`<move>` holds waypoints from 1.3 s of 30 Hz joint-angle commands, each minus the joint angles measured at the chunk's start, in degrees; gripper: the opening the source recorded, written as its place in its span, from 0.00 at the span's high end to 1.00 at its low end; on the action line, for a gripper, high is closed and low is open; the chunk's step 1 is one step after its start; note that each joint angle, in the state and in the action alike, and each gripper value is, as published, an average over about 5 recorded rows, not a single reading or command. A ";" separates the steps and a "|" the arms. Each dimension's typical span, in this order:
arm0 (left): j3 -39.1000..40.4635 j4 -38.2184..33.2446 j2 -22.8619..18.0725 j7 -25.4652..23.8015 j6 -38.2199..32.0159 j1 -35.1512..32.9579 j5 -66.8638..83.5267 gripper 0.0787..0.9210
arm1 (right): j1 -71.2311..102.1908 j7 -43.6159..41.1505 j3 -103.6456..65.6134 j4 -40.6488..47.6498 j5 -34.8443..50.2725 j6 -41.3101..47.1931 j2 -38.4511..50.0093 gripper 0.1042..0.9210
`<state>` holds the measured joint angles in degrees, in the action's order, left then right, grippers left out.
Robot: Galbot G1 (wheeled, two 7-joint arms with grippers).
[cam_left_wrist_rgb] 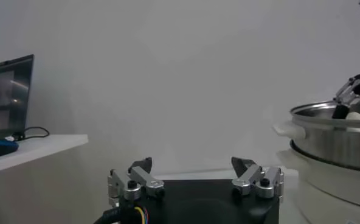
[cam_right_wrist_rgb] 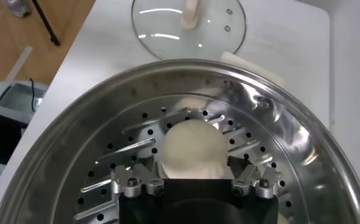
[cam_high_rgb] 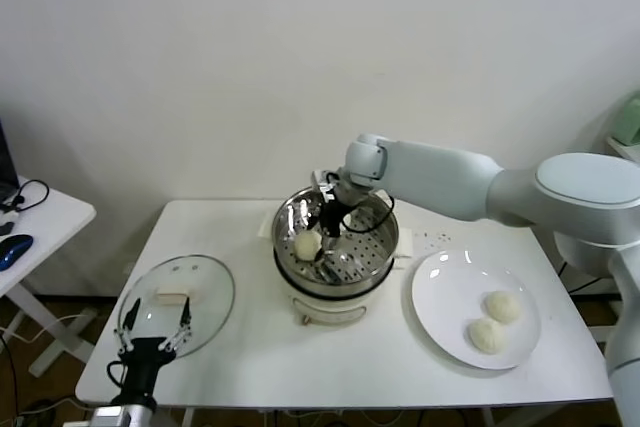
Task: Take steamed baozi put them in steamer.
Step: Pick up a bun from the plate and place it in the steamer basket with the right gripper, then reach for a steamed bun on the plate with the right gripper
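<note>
Baozi (cam_high_rgb: 308,244) beside right gripper (cam_high_rgb: 330,237), seemingly inside steamer (cam_high_rgb: 375,247).

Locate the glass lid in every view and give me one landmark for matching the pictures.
Head view: the glass lid lies flat on the white table, left of the steamer, just beyond the left gripper.
Left wrist view: not in it.
Right wrist view: the lid lies on the table beyond the steamer's rim.
Shared landmark: the steamer, also at the left wrist view's edge.
</note>
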<state>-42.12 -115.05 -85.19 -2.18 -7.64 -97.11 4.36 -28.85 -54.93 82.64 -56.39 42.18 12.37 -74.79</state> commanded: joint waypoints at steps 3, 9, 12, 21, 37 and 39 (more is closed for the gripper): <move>0.12 -0.19 -0.03 -0.01 0.00 -0.09 -0.10 0.12 | -5.64 -1.90 0.85 -3.74 1.41 -0.42 3.47 0.12; 0.17 -0.59 0.27 -0.03 0.16 0.06 -0.11 0.12 | -18.61 -7.20 7.59 -14.77 2.08 -3.47 14.04 0.12; 0.45 -0.53 0.57 -0.02 0.16 0.19 -0.19 0.12 | -24.26 -8.88 11.56 -21.46 1.19 -4.69 20.53 0.12; 3.08 0.74 1.64 0.34 0.09 0.88 -1.48 0.12 | -25.35 -9.44 13.25 -33.69 -11.42 -5.50 40.96 0.12; 1.28 1.07 2.75 0.68 0.04 0.72 -1.19 0.12 | 9.80 -8.39 -9.82 -34.33 -34.09 -9.08 58.60 0.12; 1.31 1.08 2.52 0.69 0.08 0.66 -1.44 0.12 | 14.59 -8.09 -13.82 -33.09 -35.59 -9.18 57.95 0.12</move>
<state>-40.60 -114.09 -82.63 -1.53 -7.63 -96.38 3.32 -36.10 -63.32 84.99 -88.51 18.71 4.39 -25.73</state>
